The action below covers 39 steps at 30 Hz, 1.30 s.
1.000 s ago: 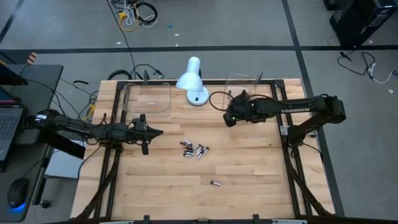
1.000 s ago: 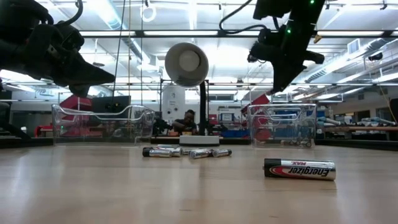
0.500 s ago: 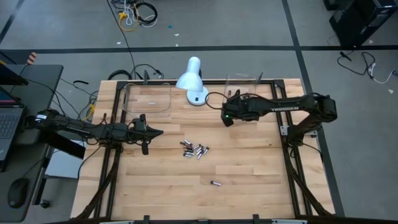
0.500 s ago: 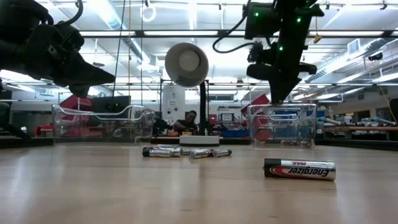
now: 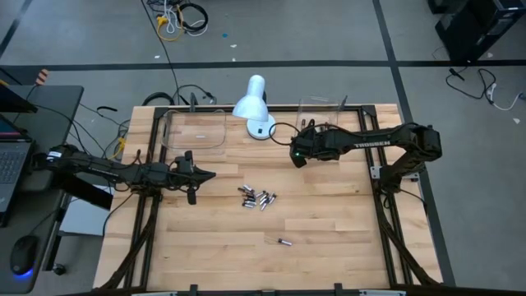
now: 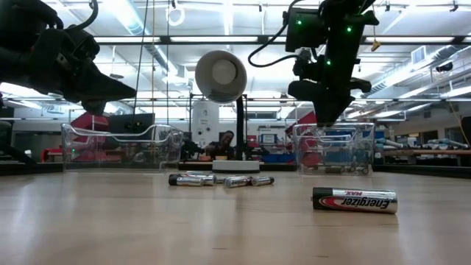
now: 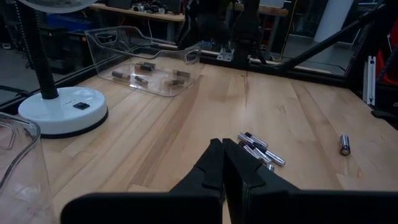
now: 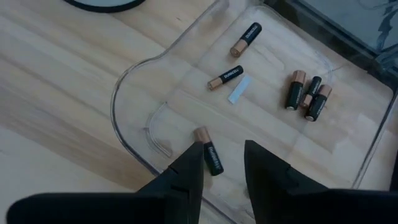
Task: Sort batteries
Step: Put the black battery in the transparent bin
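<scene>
Several batteries lie in a loose heap (image 5: 256, 197) mid-table, also seen low (image 6: 221, 179) and from the left wrist (image 7: 260, 148). One battery (image 5: 284, 242) lies alone nearer the front (image 6: 355, 199). My right gripper (image 8: 222, 148) hangs open above the near-left corner of the right clear tray (image 8: 348, 143). Several dark, copper-ended batteries (image 8: 305, 93) lie on the tray's floor. One of them (image 8: 208, 152) lies right below the fingers. My left gripper (image 7: 222, 149) waits shut above the table's left side (image 5: 197, 175).
A white desk lamp (image 5: 255, 107) stands at the back middle, between a left clear tray (image 5: 195, 129) and the right tray (image 5: 325, 111). Bare wood lies toward the table's front. A person sits far behind the table (image 6: 221, 141).
My right gripper has gone down and toward the table's left edge, and its fingers have opened. My left arm has kept still.
</scene>
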### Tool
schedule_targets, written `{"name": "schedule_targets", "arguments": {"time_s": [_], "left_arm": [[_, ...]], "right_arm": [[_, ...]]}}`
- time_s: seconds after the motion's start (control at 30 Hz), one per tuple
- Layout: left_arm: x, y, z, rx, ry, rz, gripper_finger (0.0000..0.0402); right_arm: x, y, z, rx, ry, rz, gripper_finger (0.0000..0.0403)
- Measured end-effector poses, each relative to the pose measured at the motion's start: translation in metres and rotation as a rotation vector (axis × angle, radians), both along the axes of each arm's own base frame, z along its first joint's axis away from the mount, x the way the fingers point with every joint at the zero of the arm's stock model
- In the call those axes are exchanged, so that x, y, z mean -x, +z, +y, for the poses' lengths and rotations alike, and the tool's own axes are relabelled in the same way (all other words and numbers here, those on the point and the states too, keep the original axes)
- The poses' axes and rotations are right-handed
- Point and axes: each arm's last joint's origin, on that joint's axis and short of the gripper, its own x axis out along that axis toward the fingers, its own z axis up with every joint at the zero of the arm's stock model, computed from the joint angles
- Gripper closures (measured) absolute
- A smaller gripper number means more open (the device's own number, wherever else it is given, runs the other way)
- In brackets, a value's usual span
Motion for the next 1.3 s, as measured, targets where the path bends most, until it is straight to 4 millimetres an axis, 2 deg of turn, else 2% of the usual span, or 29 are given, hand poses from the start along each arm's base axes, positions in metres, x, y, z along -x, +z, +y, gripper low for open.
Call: {"name": "schedule_targets", "arguments": {"time_s": [0.2, 0.47, 0.67, 0.87, 1.13, 1.3], "left_arm": [[0.0, -0.002, 0.0, -0.005, -0.014, 0.021, 0.04], [0.0, -0.003, -0.002, 0.002, -0.081, 0.035, 0.04], [0.0, 0.0, -0.002, 0.006, -0.081, 0.004, 0.04], [0.0, 0.0, -0.003, 0.008, -0.088, 0.003, 0.04], [0.0, 0.0, -0.002, 0.006, -0.072, 0.003, 0.04], [0.0, 0.0, -0.001, 0.003, -0.048, 0.002, 0.04]], "right_arm": [[-0.008, 0.001, 0.013, 0.016, 0.056, -0.048, 0.0302], [-0.03, 0.009, 0.044, 0.079, 0.283, -0.186, 0.0304], [-0.03, 0.011, 0.052, 0.176, 0.284, -0.174, 0.0304], [-0.031, 0.011, 0.067, 0.183, 0.388, -0.143, 0.0304], [-0.017, 0.003, 0.095, 0.019, 0.534, -0.02, 0.0314], [0.011, -0.002, 0.096, -0.048, 0.359, 0.176, 0.0325]]}}
